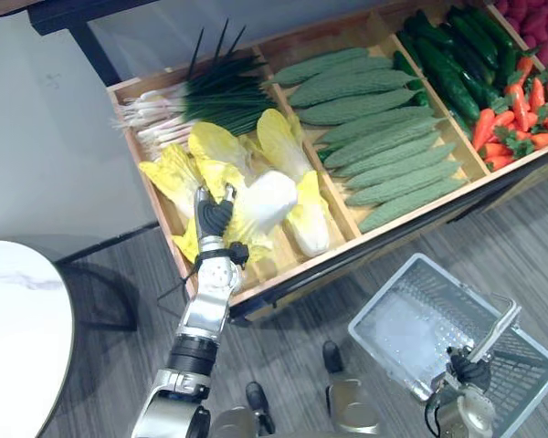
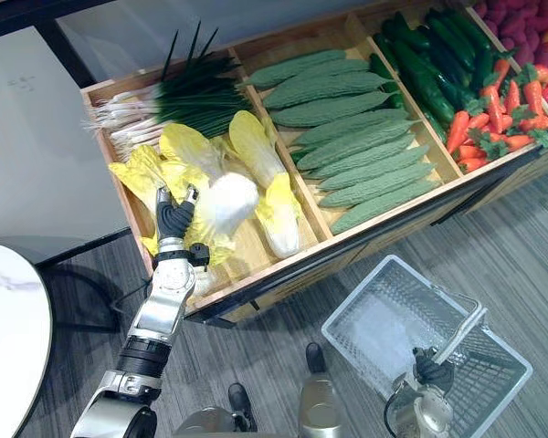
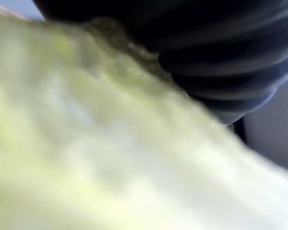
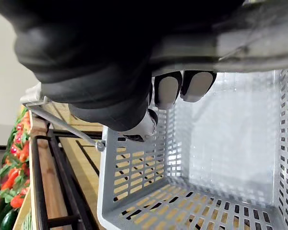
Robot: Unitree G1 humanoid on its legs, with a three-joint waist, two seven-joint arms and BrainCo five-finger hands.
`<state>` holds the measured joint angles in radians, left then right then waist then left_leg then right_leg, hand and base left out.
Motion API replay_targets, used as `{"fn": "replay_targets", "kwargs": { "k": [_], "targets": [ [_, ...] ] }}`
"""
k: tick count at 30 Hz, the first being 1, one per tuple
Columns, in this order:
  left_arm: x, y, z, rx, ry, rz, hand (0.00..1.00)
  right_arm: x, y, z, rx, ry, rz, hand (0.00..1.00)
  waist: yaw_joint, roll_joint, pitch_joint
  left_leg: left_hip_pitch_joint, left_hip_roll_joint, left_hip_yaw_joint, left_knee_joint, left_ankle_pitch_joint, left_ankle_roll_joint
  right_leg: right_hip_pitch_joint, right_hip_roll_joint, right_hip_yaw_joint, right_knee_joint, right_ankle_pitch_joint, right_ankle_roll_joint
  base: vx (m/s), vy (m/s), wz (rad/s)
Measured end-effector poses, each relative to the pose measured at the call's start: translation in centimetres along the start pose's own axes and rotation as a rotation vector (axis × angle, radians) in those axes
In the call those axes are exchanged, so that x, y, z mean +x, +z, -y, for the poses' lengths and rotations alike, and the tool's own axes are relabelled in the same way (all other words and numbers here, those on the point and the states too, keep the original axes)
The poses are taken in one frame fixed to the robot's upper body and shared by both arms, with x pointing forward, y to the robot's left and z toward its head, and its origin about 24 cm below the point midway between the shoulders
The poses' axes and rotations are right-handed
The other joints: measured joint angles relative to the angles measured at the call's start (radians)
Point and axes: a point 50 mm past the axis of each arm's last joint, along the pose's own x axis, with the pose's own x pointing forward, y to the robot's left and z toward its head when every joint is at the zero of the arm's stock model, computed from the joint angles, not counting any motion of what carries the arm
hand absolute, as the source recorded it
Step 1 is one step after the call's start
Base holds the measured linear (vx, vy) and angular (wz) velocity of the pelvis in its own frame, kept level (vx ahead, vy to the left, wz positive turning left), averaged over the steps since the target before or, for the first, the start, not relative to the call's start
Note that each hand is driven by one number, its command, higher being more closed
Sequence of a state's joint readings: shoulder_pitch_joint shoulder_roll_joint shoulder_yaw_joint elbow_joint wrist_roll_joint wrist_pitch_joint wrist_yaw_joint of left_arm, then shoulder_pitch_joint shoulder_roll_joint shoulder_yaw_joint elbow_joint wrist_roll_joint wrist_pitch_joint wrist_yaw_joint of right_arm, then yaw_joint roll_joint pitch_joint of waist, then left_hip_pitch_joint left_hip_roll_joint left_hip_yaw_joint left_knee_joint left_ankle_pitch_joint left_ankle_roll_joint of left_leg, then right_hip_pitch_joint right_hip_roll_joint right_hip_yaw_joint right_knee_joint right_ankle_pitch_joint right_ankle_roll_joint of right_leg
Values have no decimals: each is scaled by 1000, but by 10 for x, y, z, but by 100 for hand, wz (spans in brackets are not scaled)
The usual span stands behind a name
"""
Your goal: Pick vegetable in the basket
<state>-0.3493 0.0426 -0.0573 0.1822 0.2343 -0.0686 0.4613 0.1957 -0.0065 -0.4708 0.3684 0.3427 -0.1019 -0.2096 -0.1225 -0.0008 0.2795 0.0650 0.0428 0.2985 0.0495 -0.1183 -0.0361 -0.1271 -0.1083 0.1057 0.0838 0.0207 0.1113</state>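
Down at the crate (image 1: 297, 267), my left hand (image 1: 213, 216) is on a napa cabbage (image 1: 267, 203), grip unclear; right hand (image 1: 468, 370) is wrapped round the basket handle (image 1: 498, 330).

Bright, even light falls from above. The round table (image 1: 18, 310) casts a soft shadow on the floor (image 1: 128, 283) beside it. The bottom of the basket (image 1: 406, 324) glares white, and the white cabbage (image 1: 267, 203) shines pale. At the wrist cameras, the left hand (image 3: 221, 48) and the right hand (image 4: 101, 72) stand near black in shade against lit surroundings.
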Motion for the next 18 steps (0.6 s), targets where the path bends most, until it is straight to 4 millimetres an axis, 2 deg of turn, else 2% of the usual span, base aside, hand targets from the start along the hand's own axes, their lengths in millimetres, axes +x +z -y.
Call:
{"fn": "replay_targets", "kwargs": {
  "k": [5, 11, 14, 18],
  "targets": [
    [-13, -10, -4, -63, 6, -59, 100, -3, -4, 4, -5, -2, -12, 100, -1, 9, -42, -2, 3, -15, 0, 0, 0, 4, 0, -13, 0, -3, -3, -6, -20, 7],
    [-40, -11, -4, -112, -44, -63, 100, -11, -15, 11, -7, -17, -51, 100, 3, 16, -97, 1, 10, -52, 1, 3, 1, 33, 0, -47, 1, -14, -13, -41, -33, 17],
    [-61, -13, -6, -143, -60, -93, 100, -15, -20, 18, -15, -34, -68, 100, 26, 25, -128, 1, 16, -64, -12, 3, 1, 36, -1, -59, 3, -19, -13, -47, -30, 11],
    [-80, -13, -11, -181, -72, -118, 100, -22, -24, 23, -14, -53, -78, 100, 31, 31, -139, 5, 19, -90, 4, 5, -2, 54, -9, -98, 31, -43, -14, 12, -21, 32]
  ]
}}
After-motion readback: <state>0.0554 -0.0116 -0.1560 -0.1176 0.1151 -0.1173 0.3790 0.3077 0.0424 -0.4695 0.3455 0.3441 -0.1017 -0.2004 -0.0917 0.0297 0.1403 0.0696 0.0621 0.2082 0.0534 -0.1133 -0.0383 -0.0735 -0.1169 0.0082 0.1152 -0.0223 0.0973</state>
